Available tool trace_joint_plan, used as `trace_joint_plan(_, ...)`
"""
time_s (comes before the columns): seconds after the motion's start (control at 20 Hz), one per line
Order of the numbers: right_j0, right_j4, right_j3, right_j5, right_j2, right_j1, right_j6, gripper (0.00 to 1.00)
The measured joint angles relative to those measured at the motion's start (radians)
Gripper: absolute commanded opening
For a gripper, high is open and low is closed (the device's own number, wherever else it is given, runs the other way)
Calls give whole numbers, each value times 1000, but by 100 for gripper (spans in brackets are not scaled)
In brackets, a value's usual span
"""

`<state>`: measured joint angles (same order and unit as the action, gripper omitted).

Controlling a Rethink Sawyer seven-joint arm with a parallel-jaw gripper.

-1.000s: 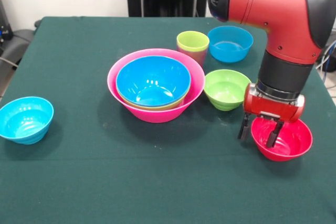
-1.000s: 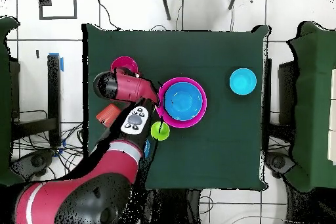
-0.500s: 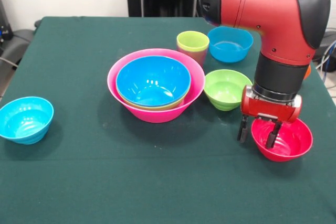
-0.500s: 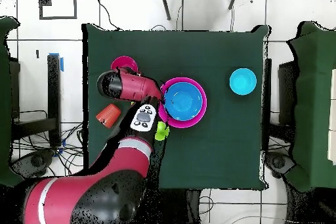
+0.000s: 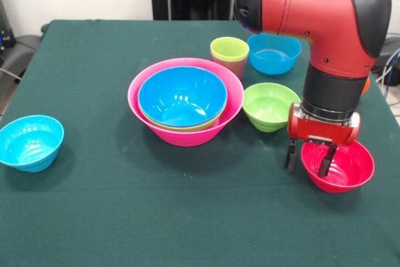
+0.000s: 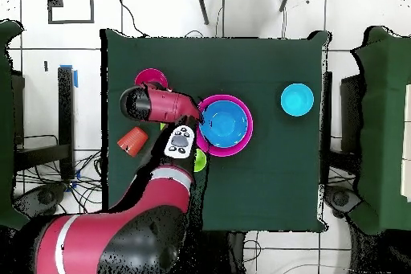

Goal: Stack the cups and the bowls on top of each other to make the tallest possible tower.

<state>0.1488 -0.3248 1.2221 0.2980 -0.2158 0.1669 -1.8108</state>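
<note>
My gripper [image 5: 308, 159] is open and straddles the left rim of the small red bowl [image 5: 344, 168]: one finger stands outside it, the other inside. The tower is the huge pink bowl [image 5: 141, 109] with a tan bowl's rim [image 5: 187, 129] and the large blue bowl [image 5: 181, 97] nested in it. To its right sits a small green bowl [image 5: 270, 105]. Behind that stand a lime green cup [image 5: 229, 50] and a light-blue bowl [image 5: 274, 54]. Another light-blue bowl [image 5: 30, 142] lies at the far left. Overhead, the arm hides the gripper, and the red bowl [image 6: 148, 78] and an orange cup [image 6: 129, 139] show.
The orange cup [image 5: 366, 85] peeks out behind the arm near the right table edge. The arm's thick red link [image 5: 300, 1] hangs over the back right of the green tablecloth [image 5: 156, 217]. Overhead, the arm [image 6: 160, 110] covers most of the small green bowl [image 6: 200, 161].
The gripper and the red bowl have shifted very slightly to the right. The upper arm has swung a little further over the back of the table.
</note>
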Motion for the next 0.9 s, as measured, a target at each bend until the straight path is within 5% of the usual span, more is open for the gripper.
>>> trace_joint_plan(0.9, -118, 194, 0, 0, 169, 42, 0, 100)
